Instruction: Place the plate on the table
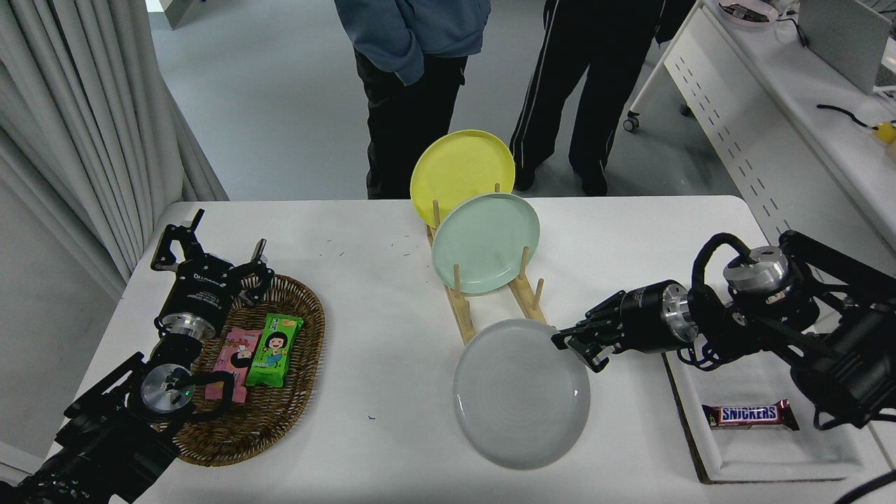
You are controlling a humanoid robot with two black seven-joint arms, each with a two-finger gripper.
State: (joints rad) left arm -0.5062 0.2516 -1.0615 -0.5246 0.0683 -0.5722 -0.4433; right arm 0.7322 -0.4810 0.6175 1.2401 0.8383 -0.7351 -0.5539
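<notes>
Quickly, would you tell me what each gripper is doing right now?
Left gripper: open, holding nothing, parked over the wicker basket.
Right gripper: shut on the grey plate at its rim.

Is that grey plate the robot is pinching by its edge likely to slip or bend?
The plate probably stays stiff: it keeps a flat round shape though the right gripper holds only its rim. Its smooth surface suggests it could slip from such a small edge grip. Being shallow, it should sit stable on the table.
</notes>
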